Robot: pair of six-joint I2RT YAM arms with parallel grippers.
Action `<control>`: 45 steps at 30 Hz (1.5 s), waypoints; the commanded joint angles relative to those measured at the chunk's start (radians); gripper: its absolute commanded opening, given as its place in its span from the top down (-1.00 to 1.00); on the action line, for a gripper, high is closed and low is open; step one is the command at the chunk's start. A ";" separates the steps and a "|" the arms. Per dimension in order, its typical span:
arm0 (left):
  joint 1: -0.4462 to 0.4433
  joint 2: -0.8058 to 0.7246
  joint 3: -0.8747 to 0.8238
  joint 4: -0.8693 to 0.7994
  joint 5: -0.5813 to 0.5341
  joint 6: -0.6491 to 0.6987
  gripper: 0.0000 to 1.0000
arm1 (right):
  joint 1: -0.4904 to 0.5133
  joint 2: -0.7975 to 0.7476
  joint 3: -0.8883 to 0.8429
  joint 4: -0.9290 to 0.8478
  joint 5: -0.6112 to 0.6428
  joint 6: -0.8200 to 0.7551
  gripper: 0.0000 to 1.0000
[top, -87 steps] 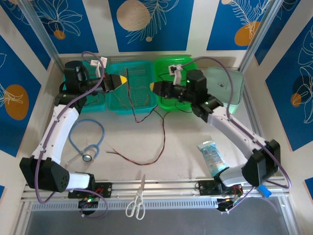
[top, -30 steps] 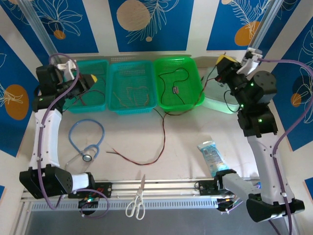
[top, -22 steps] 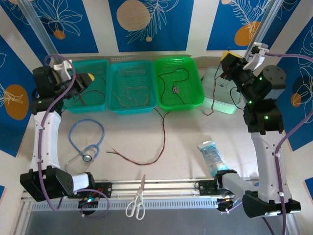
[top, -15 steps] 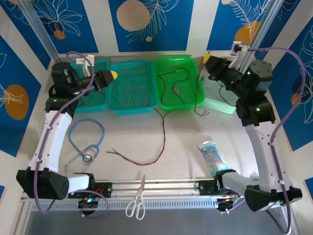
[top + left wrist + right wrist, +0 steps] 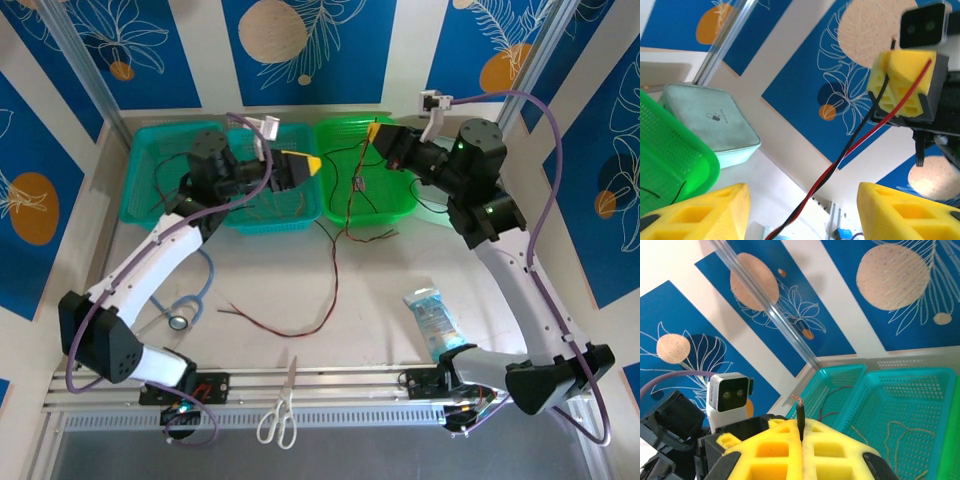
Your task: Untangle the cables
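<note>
My right gripper hovers over the green basket, shut on the end of a twisted red and black cable that hangs down to the table. In the right wrist view the black cable end with bare copper strands pokes up from between the pressed-together pads. My left gripper faces it from above the middle teal basket. Its fingers stand open, and the twisted cable runs just beyond them untouched, up to the right gripper. Yellow wires lie in the middle basket.
A red and dark cable curls on the table's middle. A red wire lies in the left teal basket. A light-blue stethoscope, scissors, a blue-white packet and a pale green box lie around.
Both arms swung inward toward each other. The right gripper carried its cable from the far right over the green basket. The left gripper came from the left basket and opened.
</note>
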 commanded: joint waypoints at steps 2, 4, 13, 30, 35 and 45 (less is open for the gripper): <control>-0.066 0.009 0.076 0.076 -0.056 0.098 -0.22 | 0.039 0.020 -0.016 0.035 0.050 0.013 1.00; -0.082 0.020 0.089 0.089 -0.058 0.101 -0.24 | 0.058 0.029 -0.015 0.034 0.063 0.006 1.00; -0.114 0.067 0.148 0.054 -0.066 0.103 -0.20 | 0.106 0.066 0.002 0.028 0.083 -0.014 1.00; -0.117 0.109 0.159 0.041 -0.072 0.097 0.61 | 0.113 0.067 0.010 0.017 0.076 -0.016 1.00; -0.117 0.093 0.153 0.027 -0.088 0.105 0.74 | 0.102 0.057 0.009 0.009 0.081 -0.021 1.00; -0.117 0.086 0.150 0.040 -0.095 0.092 0.51 | 0.084 0.045 -0.006 0.009 0.074 -0.015 1.00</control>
